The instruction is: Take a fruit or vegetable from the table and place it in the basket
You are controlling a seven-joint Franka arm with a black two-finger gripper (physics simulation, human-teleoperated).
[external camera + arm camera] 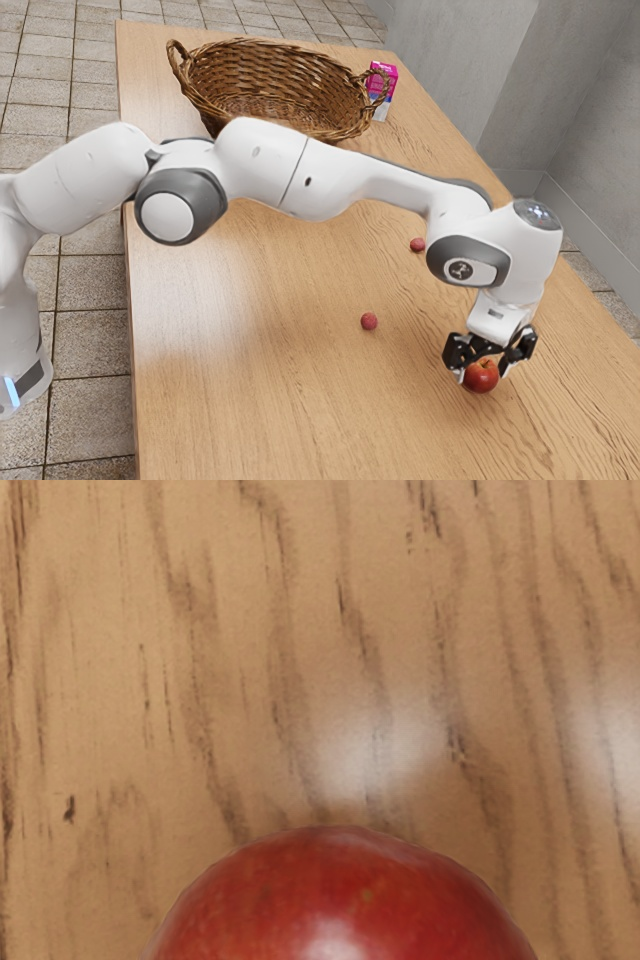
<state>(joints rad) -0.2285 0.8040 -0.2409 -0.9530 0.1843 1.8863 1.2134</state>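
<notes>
My gripper [483,376] is low over the table near its right-hand edge in the exterior view, pointing down with its fingers spread. A red apple [481,376] sits between them, and a small gap seems to remain beside the finger on the exterior view's right. In the wrist view the top of the apple [340,905] bulges up at the lower edge, close under the hand. The wicker basket [275,85] stands at the far end of the table, its inside partly visible and its near side partly behind the arm.
Two small reddish fruits lie on the wooden table [240,400]: one [369,321] left of the gripper in the exterior view, another [417,244] farther back beside the arm. A pink and white carton [382,90] stands against the basket's handle side.
</notes>
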